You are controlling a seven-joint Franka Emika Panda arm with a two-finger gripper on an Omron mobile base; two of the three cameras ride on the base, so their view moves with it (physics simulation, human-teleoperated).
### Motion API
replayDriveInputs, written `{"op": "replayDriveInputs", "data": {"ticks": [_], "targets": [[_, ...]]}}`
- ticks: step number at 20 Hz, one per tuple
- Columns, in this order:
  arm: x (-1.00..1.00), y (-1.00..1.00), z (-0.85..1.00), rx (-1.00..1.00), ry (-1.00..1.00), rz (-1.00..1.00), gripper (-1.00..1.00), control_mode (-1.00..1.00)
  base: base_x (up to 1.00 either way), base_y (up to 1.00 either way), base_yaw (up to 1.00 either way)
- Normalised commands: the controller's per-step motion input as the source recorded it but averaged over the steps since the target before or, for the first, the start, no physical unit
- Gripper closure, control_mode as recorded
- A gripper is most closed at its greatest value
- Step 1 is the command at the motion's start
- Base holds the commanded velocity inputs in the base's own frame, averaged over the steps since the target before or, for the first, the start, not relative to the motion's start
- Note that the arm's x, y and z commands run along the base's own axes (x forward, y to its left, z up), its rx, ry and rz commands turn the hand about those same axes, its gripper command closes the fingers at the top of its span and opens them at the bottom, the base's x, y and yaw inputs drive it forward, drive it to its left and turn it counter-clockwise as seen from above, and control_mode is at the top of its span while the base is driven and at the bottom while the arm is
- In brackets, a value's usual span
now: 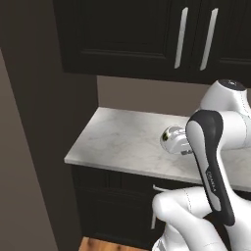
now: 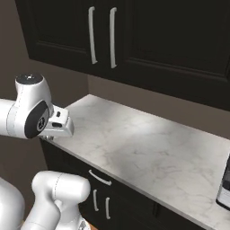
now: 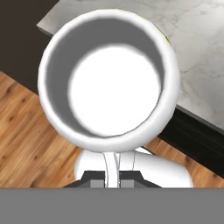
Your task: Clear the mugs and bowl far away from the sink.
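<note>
White mug (image 3: 109, 83) sits directly in front of the pincer (image 3: 112, 177), so close that you look straight down into its round open mouth in the hand view. You can see the thin white handle of the mug running down to the pincer, and the two dark finger tips stand pressed against it from both sides. The jaws are closed as far as they go, with only this thin handle between them, so the pincer has hold of the mug by its handle.

The mouth of the mug points toward the hand camera and its bottom points away from it, so the axis of the mug runs along the line of the pincer. The mug is squat, so this axis is short compared to the wide rim.

In the left base view you see the glossy mug (image 1: 172, 138) held over the marble counter (image 1: 122, 142), partly hidden behind the dark forearm of the robot. You cannot tell from this view if it touches the counter. In the hand view the corner of the counter (image 3: 197, 52) lies behind the mug, and the wooden floor (image 3: 26, 144) shows beside it and below. In the right base view a boxy dark appliance (image 2: 224, 188) stands at the right edge of the counter (image 2: 148, 148), under the dark upper cabinets (image 2: 157, 36).
</note>
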Motion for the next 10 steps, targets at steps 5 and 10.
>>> {"op": "replayDriveInputs", "data": {"ticks": [5, 10], "targets": [[0.0, 0.0, 0.0, 0.0, 0.0, 0.0, 1.0, 1.0, 0.13, 0.03, 0.13], [0.0, 0.0, 0.0, 0.0, 0.0, 0.0, 1.0, 1.0, 0.07, 0.0, 0.15]]}}
